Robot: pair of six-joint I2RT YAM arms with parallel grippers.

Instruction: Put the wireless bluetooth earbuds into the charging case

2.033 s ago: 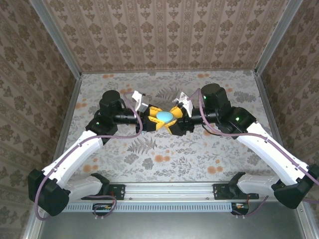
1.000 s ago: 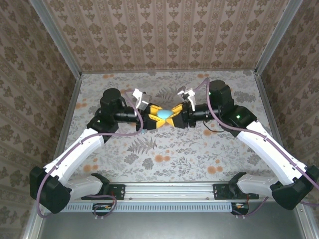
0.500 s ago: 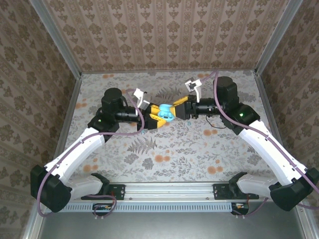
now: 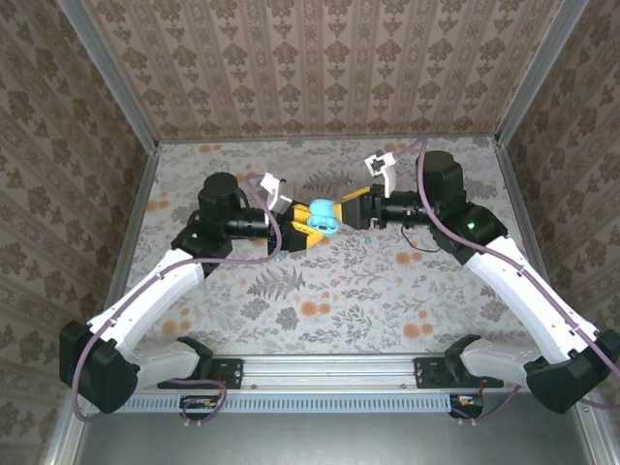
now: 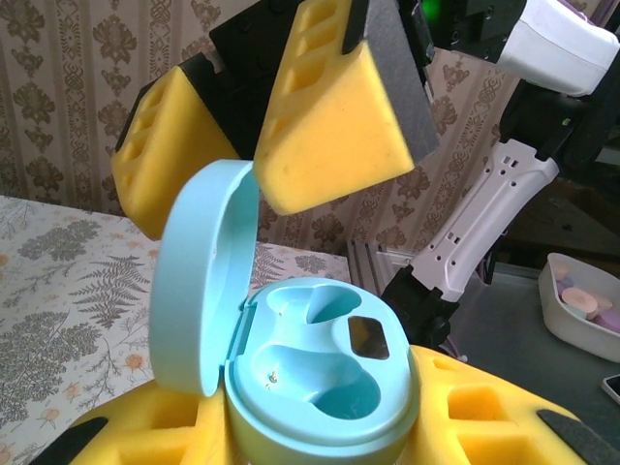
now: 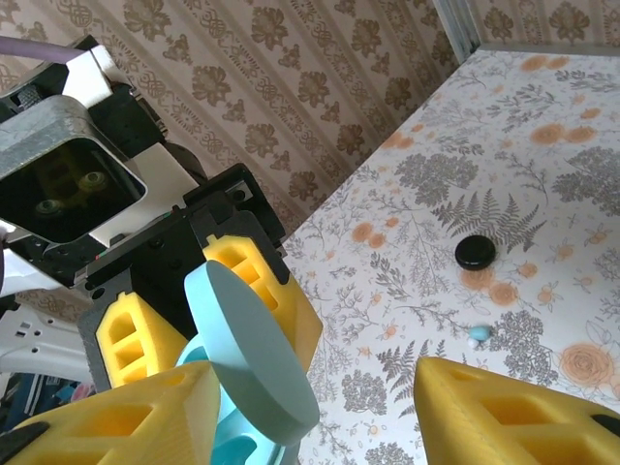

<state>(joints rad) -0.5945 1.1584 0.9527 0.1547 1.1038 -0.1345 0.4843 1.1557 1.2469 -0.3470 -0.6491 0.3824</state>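
Pale-blue charging case [image 5: 320, 387] sits clamped in your left tool [image 4: 304, 231], lid [image 5: 199, 281] up, wells empty. Your right tool [image 4: 341, 213] stands spread around that lid. One black disc [image 6: 475, 252] and one teal earbud [image 6: 479, 335] lie on the worktop [image 6: 542, 145], frame right; insertion remains.

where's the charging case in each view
top external: case just above centre.
left wrist: case lower middle, hinged open.
right wrist: case bottom left.
shared landmark: the floral table, at far left in left wrist and on the right in right wrist.
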